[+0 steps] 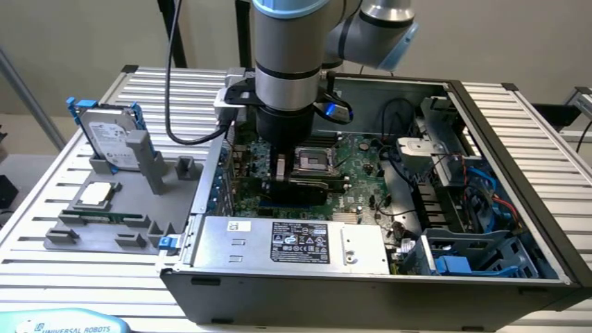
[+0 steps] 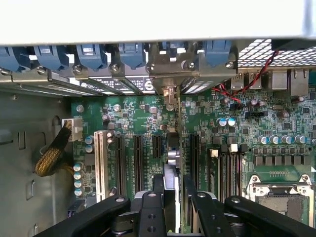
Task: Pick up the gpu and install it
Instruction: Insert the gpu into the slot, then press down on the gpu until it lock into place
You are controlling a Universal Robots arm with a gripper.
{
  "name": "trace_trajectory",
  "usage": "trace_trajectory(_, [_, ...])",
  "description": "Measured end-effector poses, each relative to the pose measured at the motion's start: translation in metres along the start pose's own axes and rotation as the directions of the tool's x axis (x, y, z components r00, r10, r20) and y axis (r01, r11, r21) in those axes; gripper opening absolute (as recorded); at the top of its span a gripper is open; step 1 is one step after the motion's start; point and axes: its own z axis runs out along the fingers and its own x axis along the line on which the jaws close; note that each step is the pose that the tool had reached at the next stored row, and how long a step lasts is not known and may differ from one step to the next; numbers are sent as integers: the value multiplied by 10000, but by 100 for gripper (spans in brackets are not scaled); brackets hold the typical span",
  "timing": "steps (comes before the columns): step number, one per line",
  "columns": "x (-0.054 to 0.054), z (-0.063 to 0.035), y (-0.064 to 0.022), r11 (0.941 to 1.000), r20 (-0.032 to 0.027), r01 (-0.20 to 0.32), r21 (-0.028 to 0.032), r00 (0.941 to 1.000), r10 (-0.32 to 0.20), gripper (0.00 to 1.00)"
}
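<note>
The gpu (image 2: 170, 165) stands on edge, seen from above as a thin strip along a black expansion slot on the green motherboard (image 2: 143, 121). Its silver end bracket (image 2: 173, 74) sits at the case's rear wall, among the blue slot clips. My gripper (image 2: 172, 186) is shut on the gpu's upper edge, a black finger (image 2: 152, 195) on either side. In the exterior view the arm (image 1: 288, 83) reaches straight down into the open computer case (image 1: 518, 173), over the slot area at the exterior view's left of the CPU socket (image 1: 312, 161). How deep the card sits in the slot is hidden.
A grey fixture (image 1: 102, 236) beside the case holds a silver hard drive with blue rails (image 1: 111, 139) and a small square CPU chip (image 1: 97, 195). Inside the case are the power supply (image 1: 287, 243), loose cables (image 1: 407, 173) and a drive cage (image 1: 472, 253). A white slot (image 2: 100, 160) lies nearby.
</note>
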Motion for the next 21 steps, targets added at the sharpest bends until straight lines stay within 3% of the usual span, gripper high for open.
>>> trace_trajectory(10, [-5, 19, 7, 10000, -27, -13, 4, 10000, 13, 27])
trace_trajectory(21, [-5, 56, 13, 10000, -115, -26, 7, 9999, 27, 27])
